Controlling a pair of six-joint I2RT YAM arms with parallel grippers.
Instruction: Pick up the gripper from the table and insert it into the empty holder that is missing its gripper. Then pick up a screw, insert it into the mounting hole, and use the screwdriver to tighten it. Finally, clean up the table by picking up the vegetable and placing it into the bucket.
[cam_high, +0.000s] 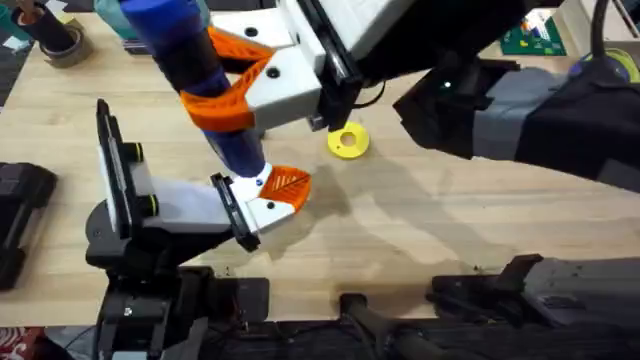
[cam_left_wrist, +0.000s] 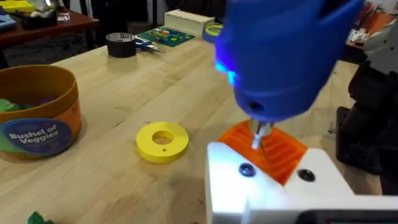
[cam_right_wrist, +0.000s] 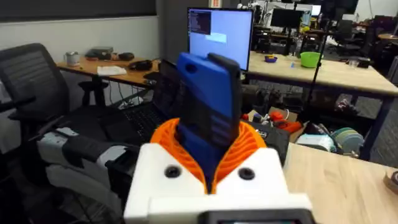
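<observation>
The blue screwdriver (cam_high: 195, 75) stands nearly upright over the table (cam_high: 430, 230), clamped between the orange ribbed pads (cam_high: 225, 105) of the right hand (cam_high: 235, 85). Its tip comes down at the white holder (cam_high: 262, 210), which carries the orange gripper (cam_high: 287, 184) at its end. The left wrist view brings this close: the thin metal bit (cam_left_wrist: 257, 135) meets the ribbed orange gripper (cam_left_wrist: 273, 149), with two dark screw holes in the white mount just beside it and a blue light glowing on the tool's body. The right wrist view looks along the screwdriver's back end (cam_right_wrist: 208, 106), gripped between orange pads. The left hand is closed. A yellow disc (cam_high: 348, 141) lies nearby. The left wrist view also shows the bucket (cam_left_wrist: 38, 112), labelled "Bushel of Veggies", well apart.
</observation>
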